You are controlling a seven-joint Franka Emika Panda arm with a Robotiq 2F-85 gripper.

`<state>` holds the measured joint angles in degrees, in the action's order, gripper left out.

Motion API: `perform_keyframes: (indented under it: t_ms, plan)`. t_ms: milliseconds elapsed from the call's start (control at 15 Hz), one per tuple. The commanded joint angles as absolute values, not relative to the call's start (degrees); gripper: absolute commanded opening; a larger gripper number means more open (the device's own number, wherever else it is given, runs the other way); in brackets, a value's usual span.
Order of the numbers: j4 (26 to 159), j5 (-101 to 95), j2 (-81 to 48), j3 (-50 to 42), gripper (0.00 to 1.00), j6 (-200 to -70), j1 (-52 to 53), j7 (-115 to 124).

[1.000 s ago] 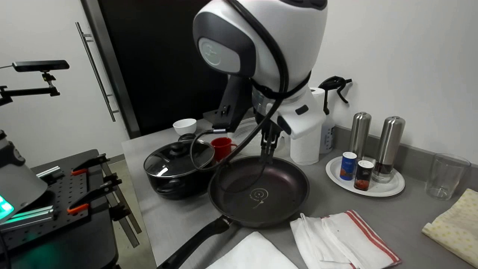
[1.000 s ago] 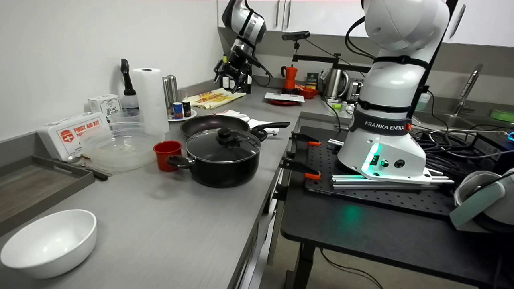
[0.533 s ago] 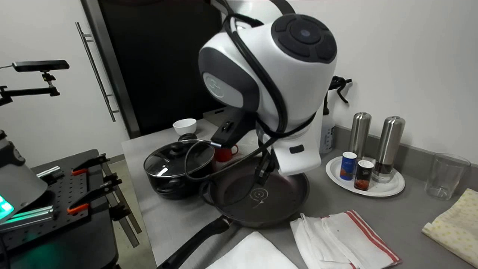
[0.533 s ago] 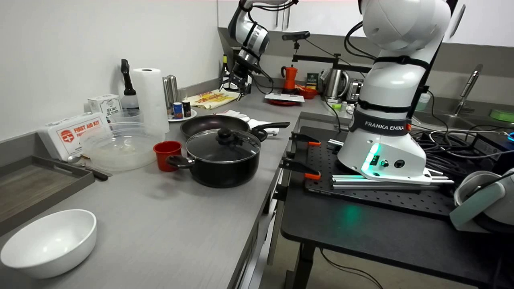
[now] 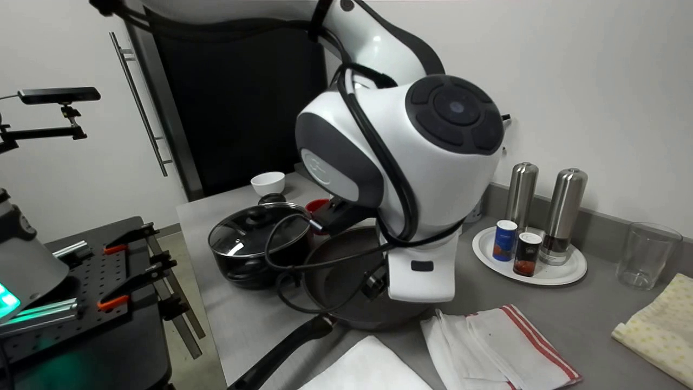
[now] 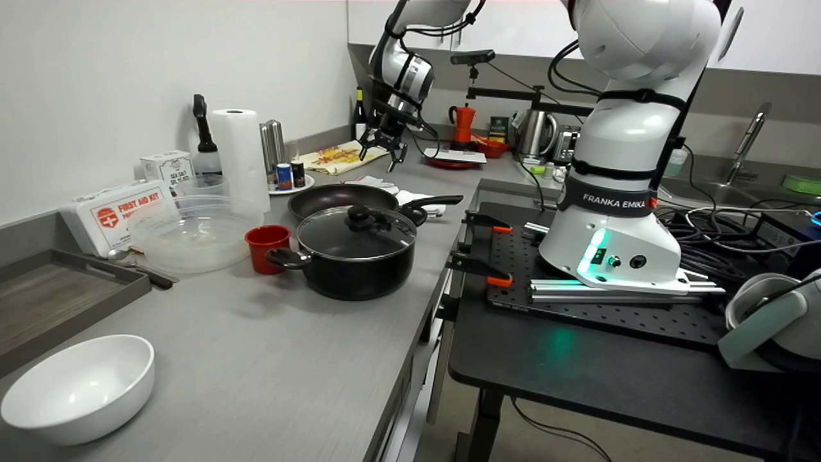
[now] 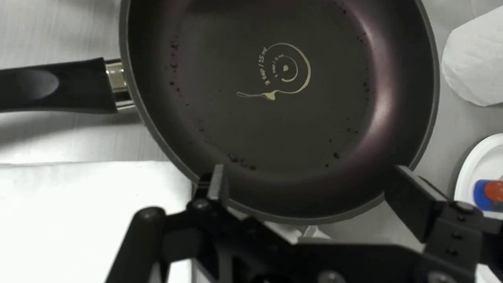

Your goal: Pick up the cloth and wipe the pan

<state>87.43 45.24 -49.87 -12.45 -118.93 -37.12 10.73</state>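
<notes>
Pincer (image 7: 307, 169) with both fingers (image 7: 408, 200) wide apart (clear of the pan (image 7: 283, 125)).

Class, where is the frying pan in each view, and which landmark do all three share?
In an exterior view: pan, below the middle, partly hidden by the arm.
In an exterior view: pan, left of the middle, partly behind the lidded pot.
In the wrist view: pan, upper middle, cut off at the top.
Shared landmark: the white plate near the pan.
</notes>
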Motion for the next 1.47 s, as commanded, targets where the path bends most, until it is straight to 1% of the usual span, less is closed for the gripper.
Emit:
perform_keyframes:
  t_ms: [0, 400, 733, 1067, 1400]
  plan:
    - [83.76, 45.16, -52.88, -13.56, 1.0, -117.6, -37.81, 16.88]
    - [80.85, 41.29, -56.2, -16.2, 1.0, -117.1, -37.0, 26.2]
    - [77.98, 35.88, -59.63, -16.22, 1.0, -114.28, -36.5, 31.33]
    - [77.61, 33.66, -62.31, -15.65, 1.0, -112.57, -36.63, 33.53]
    - [79.15, 34.87, -62.95, -15.6, 1.0, -113.72, -38.29, 33.23]
